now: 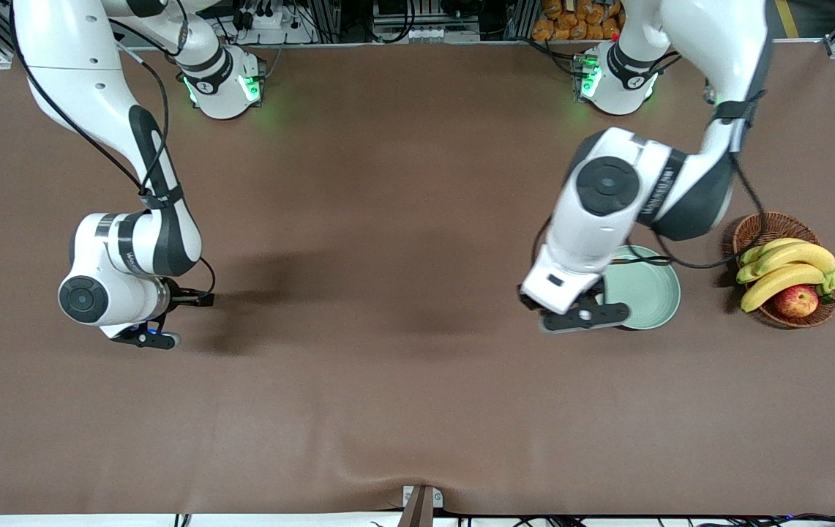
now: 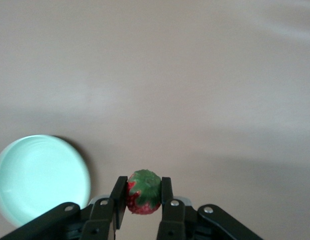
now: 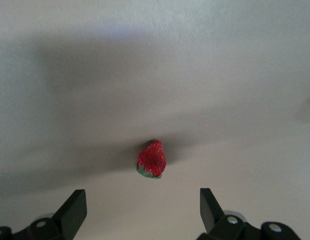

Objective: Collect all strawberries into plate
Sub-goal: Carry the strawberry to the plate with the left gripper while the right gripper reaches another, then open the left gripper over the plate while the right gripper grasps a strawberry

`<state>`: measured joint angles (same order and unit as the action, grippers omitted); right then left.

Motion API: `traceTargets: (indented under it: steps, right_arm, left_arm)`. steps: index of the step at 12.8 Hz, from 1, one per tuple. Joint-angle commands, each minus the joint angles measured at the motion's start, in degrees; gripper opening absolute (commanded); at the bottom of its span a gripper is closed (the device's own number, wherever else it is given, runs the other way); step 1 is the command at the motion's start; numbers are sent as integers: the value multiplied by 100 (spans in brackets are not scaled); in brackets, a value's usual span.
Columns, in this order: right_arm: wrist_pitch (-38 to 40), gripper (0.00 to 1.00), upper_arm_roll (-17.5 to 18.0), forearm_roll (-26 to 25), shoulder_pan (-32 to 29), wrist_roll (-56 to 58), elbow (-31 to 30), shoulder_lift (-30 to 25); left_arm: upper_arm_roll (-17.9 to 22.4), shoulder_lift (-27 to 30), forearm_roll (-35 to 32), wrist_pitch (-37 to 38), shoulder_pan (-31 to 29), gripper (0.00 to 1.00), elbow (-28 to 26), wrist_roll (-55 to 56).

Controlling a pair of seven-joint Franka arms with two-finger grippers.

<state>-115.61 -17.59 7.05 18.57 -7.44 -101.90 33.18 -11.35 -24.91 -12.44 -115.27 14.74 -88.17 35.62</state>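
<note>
Strawberry (image 2: 143, 193) clamped in left gripper (image 2: 143, 200), leafy cap facing its camera.

Red strawberries (image 2: 143, 195) with green caps, mint-green plate (image 1: 648, 293), brown table (image 1: 388, 219).

Bare table (image 1: 402, 219) was seen between the arms; the plate (image 1: 651, 293) (partly covered by the left gripper (image 2: 143, 197)) was flanked by the basket (image 1: 783, 227).
</note>
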Motion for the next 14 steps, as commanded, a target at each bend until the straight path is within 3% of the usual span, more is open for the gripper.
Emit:
traceTargets:
  steps: [1,3,7,12,13,14]
  right_arm:
    - [-66,100,45,156,-99,-29,-199,-128]
    - [-136,100,36,454,-195,-3,-190,-40]
    - [-374,100,45,455,-292,32,-199,75]
    - [-515,100,54,464,-248,41,-199,294]
    - [-515,100,54,464,-248,32,-199,312]
    - [-515,100,54,464,-231,41,-199,321]
  left_arm:
    - [-52,355,102,373,-401,0,-551,-529]
    - [-52,425,84,383,-769,0,-937,-914]
    - [-52,408,84,68,-1184,0,-1719,-1462]
    - [-52,137,58,-1136,-1781,3,-2582,-1699]
    - [-52,58,58,-1164,-1860,28,-2548,-1699]
    - [-52,65,75,-1155,-1870,85,-2504,-1699]
